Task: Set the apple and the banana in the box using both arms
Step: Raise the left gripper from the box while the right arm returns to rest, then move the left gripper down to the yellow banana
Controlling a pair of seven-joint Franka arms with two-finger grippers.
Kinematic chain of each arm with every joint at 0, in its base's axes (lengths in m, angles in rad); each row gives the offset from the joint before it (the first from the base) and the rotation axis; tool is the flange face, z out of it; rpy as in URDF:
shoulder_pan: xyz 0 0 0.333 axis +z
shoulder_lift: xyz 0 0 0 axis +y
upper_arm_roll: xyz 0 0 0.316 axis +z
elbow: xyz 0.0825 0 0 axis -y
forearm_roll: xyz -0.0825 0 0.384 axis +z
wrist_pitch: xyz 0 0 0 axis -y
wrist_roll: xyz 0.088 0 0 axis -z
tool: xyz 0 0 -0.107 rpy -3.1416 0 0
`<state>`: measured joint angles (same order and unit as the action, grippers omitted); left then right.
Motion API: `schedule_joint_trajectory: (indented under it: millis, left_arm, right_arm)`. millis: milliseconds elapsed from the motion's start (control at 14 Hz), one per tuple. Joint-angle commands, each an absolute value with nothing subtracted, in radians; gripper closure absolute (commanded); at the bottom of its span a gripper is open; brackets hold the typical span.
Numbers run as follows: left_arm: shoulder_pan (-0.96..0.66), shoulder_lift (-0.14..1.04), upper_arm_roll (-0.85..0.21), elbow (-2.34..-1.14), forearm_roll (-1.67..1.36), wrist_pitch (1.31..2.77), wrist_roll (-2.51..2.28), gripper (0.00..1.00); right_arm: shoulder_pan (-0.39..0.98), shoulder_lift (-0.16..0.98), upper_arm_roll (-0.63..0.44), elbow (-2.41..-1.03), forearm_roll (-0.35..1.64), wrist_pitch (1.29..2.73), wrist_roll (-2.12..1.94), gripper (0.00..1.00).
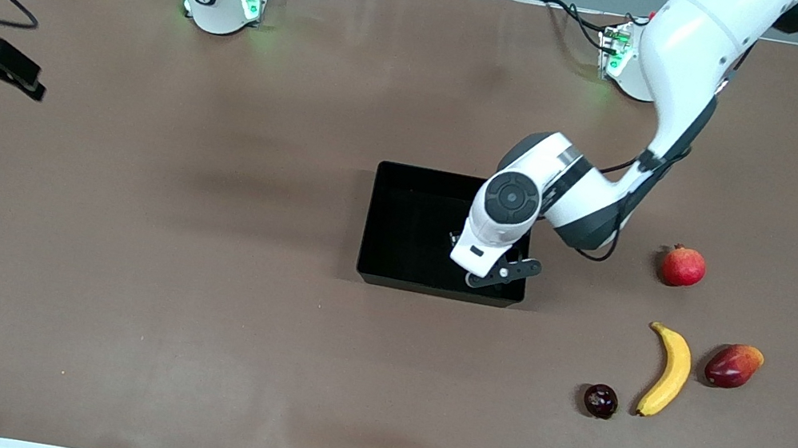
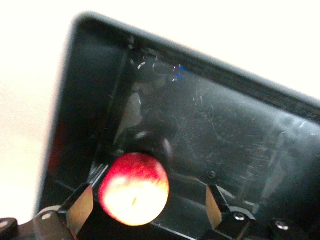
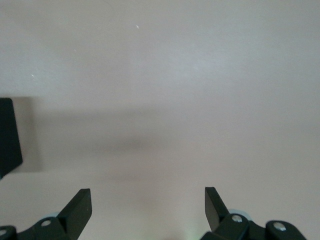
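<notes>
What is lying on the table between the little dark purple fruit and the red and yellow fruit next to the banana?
The banana lies between the dark purple fruit and the red and yellow fruit, as the front view shows.

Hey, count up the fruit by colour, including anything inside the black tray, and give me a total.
Red with yellow patches: 1, the round apple in the glossy black plastic tray
Plain red: 1, the crowned round fruit
Red and orange: 1, the tapered fruit
Yellow: 1, the long curved banana
Dark purple: 1, the small round fruit
Total: 5
</notes>
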<state>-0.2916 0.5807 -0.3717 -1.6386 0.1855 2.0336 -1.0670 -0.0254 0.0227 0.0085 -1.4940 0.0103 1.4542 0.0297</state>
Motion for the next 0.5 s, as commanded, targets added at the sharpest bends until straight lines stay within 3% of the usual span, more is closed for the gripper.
schedule_joint_trajectory:
  millis: [0, 214, 427]
  left_arm:
    - [-0.273, 0.493, -0.37, -1.617, 0.196, 1.92, -1.08, 0.0]
    - [-0.206, 0.433, -0.367, -1.565, 0.21, 1.829, -1.011, 0.0]
    - [-0.07, 0.416, -0.365, -1.562, 0.213, 1.839, -0.791, 0.0]
  right_arm:
    - [-0.014, -0.008, 0.005, -1.482, -0.029, 1.393, 0.028, 0.0]
    - [-0.018, -0.043, 0.011, -1.493, -0.022, 1.368, 0.043, 0.0]
    - [-0.028, -0.043, 0.008, -1.494, 0.03, 1.388, 0.051, 0.0]
